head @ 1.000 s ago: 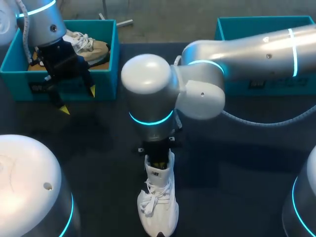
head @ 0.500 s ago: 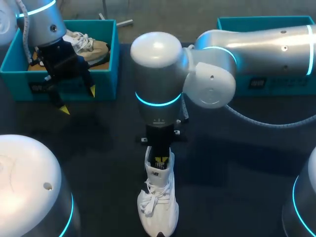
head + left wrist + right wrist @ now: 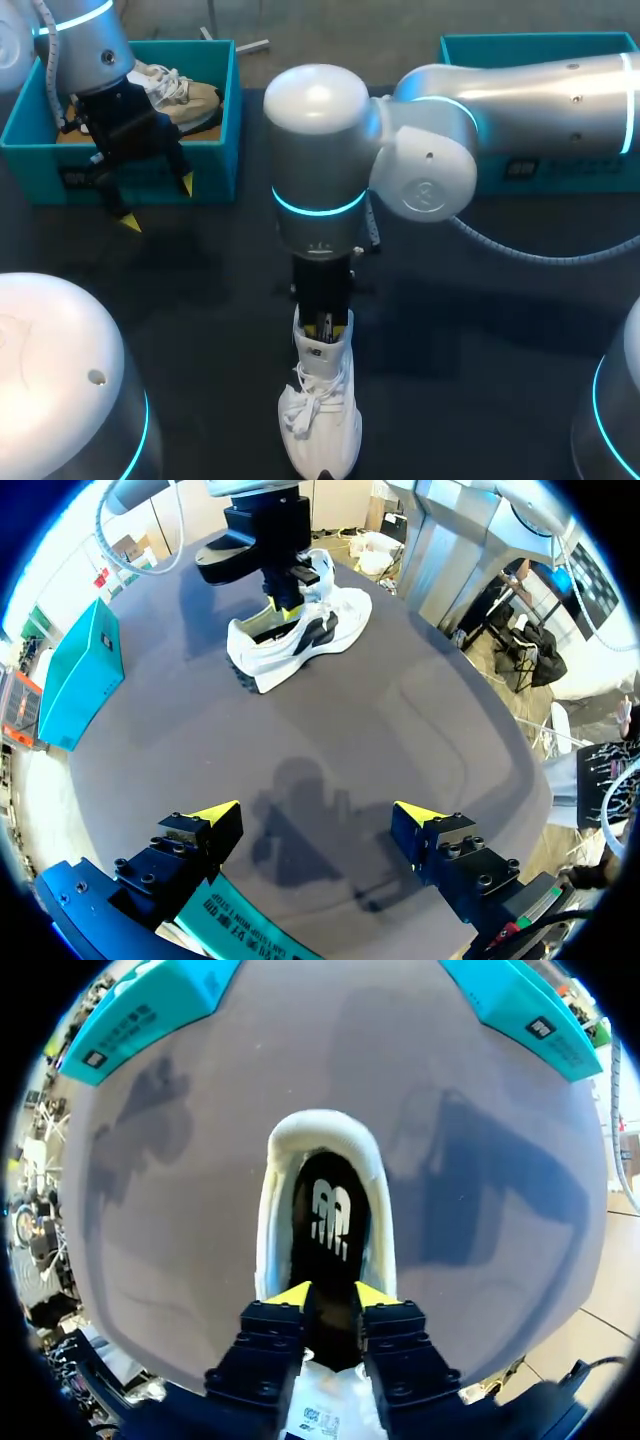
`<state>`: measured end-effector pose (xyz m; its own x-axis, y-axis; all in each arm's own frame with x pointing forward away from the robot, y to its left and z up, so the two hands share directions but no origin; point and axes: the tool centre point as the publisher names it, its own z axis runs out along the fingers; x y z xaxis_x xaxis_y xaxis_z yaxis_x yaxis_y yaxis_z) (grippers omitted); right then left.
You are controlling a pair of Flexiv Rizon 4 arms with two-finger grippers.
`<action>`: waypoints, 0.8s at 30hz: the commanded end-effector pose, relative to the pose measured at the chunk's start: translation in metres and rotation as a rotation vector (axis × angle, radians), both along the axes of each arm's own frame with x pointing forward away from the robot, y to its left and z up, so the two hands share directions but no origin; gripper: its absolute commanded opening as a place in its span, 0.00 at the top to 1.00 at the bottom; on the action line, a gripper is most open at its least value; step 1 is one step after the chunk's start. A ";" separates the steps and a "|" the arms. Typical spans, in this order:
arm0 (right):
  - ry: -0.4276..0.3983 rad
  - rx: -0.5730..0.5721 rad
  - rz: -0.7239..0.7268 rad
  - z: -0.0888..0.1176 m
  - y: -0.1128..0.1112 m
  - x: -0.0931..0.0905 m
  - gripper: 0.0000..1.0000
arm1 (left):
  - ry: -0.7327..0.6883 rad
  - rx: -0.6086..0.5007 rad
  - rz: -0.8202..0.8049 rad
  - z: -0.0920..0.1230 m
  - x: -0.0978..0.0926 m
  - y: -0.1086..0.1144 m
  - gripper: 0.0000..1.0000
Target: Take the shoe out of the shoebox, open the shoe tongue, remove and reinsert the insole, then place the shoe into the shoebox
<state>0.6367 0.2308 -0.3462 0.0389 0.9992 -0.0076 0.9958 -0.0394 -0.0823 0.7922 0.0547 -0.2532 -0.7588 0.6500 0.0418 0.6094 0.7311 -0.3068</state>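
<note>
Sneaker [image 3: 320,400] stood on the worktop [image 3: 480,350] directly under the right claw [image 3: 333,1298]. It looked light, with a soft upper over a stiffer sole. The tongue [image 3: 322,352] would likely bend easily, so its top edge seemed the place to hold. The insole [image 3: 330,1210], ahead of the claw, was probably thin and floppy. The right arm pointed straight down into the shoe's mouth (pinching the tongue or not, I could not tell). The left claw [image 3: 315,825] hung spread and empty, well apart from the sneaker.
</note>
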 end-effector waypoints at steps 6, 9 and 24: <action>-0.003 -0.056 -0.388 -0.002 0.014 -0.011 0.65 | -0.002 0.002 0.001 0.000 -0.001 0.000 0.00; 0.003 -0.047 -0.386 -0.003 0.015 -0.013 0.55 | -0.002 0.002 0.001 0.000 -0.001 0.000 0.00; 0.003 -0.058 -0.375 0.001 0.012 -0.017 0.00 | -0.002 0.002 0.001 0.000 -0.001 0.000 0.00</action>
<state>0.6278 0.2378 -0.3436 0.0160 0.9996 -0.0242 0.9942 -0.0185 -0.1057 0.7922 0.0547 -0.2532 -0.7588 0.6500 0.0418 0.6094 0.7311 -0.3068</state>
